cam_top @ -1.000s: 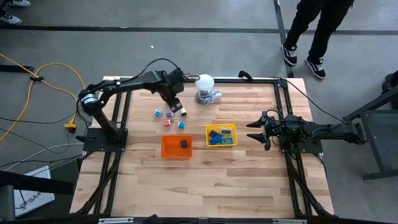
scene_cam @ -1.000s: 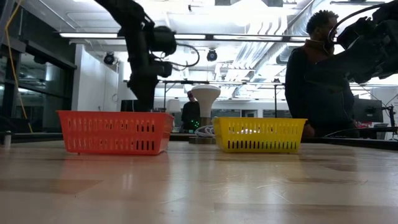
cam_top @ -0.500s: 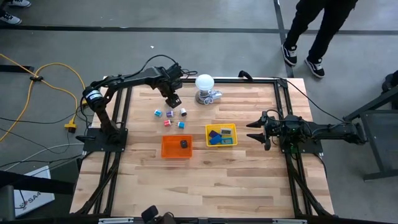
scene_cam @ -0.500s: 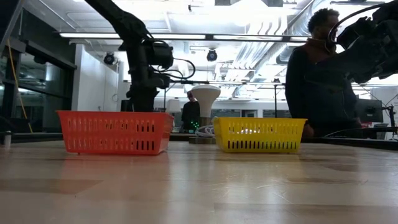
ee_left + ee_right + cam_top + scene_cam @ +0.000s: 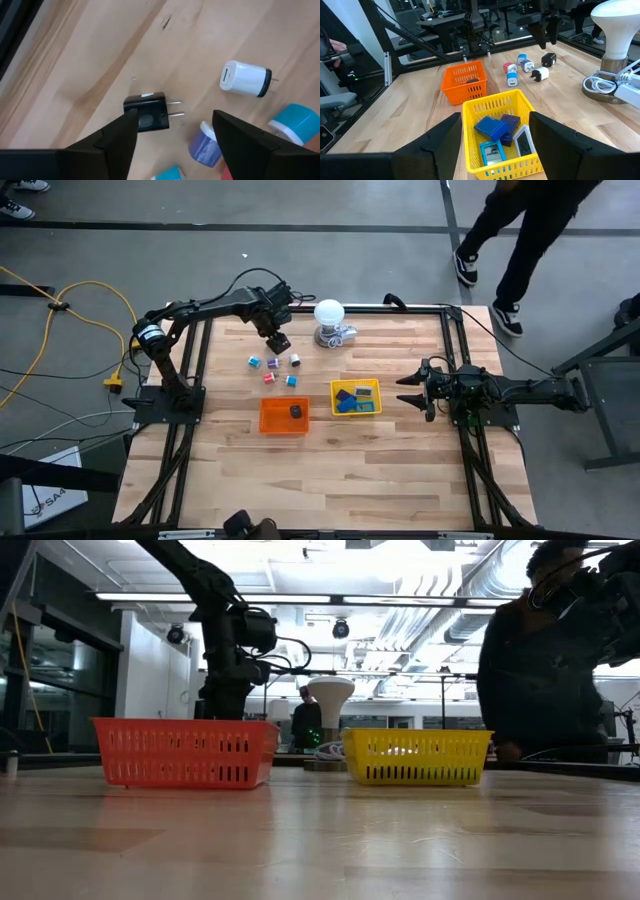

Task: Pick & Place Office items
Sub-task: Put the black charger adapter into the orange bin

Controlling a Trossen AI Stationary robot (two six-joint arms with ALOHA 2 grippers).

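My left gripper (image 5: 278, 341) (image 5: 174, 117) is open above the loose office items near the table's far side. A black plug piece (image 5: 147, 111) lies flat on the wood just beyond its fingers. Near it are a white plug piece (image 5: 246, 78) (image 5: 296, 360), a purple plug piece and a teal plug piece. More small bits (image 5: 268, 378) lie beside them. One black bit (image 5: 297, 411) sits in the orange tray (image 5: 268, 420). Blue and teal blocks (image 5: 492, 127) lie in the yellow tray (image 5: 372, 408). My right gripper (image 5: 405, 395) (image 5: 495, 117) waits open to the right of the yellow tray.
A white ball lamp on a metal base (image 5: 330, 320) (image 5: 615, 30) stands near the far edge, right of my left gripper. The orange (image 5: 185, 752) and yellow trays (image 5: 418, 757) sit mid-table. A person (image 5: 520, 220) walks beyond the far edge. Bare wood lies along the near side.
My left gripper has moved a short way toward the table's far edge, staying above the cluster of small items, then held still. The items lie where they were. The person behind the table has stepped toward the right.
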